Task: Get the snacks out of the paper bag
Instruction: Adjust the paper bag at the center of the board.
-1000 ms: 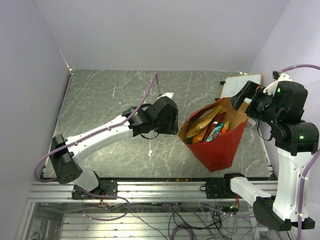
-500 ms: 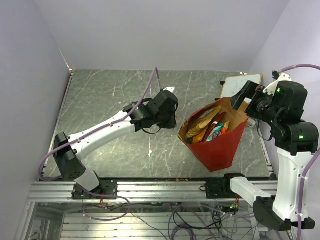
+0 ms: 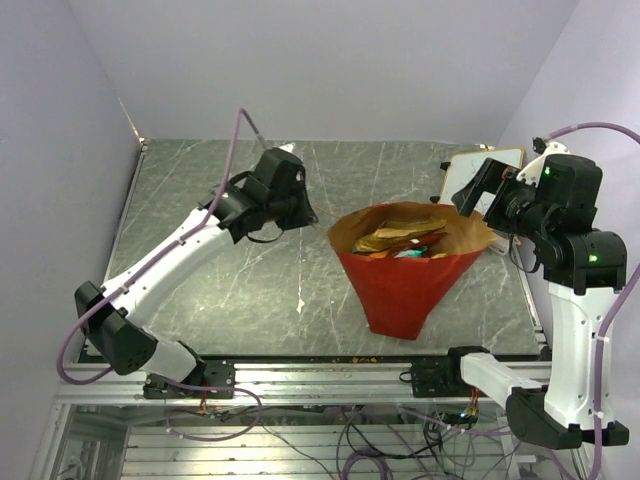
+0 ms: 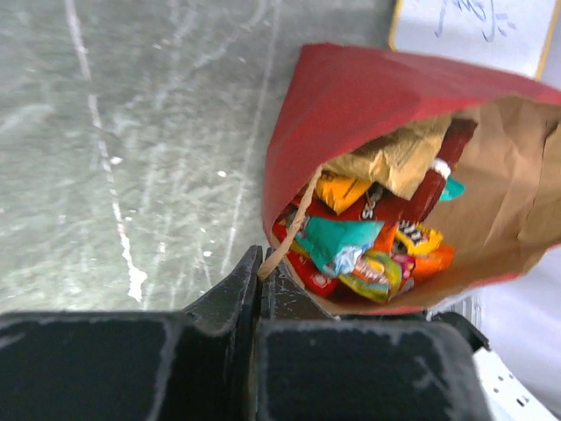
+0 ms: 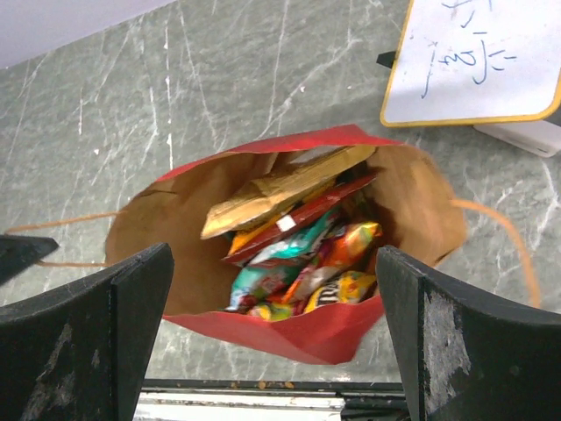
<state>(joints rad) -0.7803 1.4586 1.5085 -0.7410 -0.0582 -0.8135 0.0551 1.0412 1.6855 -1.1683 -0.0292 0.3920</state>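
The left arm (image 3: 175,258) reaches low across the table (image 3: 200,300), elbow sharply bent, and ends just left of the paper bag (image 3: 402,290). There the left gripper (image 4: 261,263) has its jaws pressed together on the bag's thin tan handle (image 4: 294,219), and the cord stretches from the red rim to the fingertips. The right arm (image 3: 575,330) stands tall on the bag's right side, rising from its base and bent over at the top. The right gripper (image 5: 272,254) hangs above the bag's right rim and looks down into the mouth, jaws spread wide and touching neither paper nor packets. The bag sits on the grey marbled table with its mouth gaping upward. Its brown lining shows, and its red body narrows toward the arms' bases. The snacks (image 5: 298,237) all lie inside the bag. A flat golden packet (image 5: 272,189) is on top, with dark red, teal, orange and yellow wrappers heaped beneath it. A second handle (image 5: 513,241) trails loose from the bag's right side. A white, wood-framed board (image 3: 480,165) lies just beyond the bag's far right corner.
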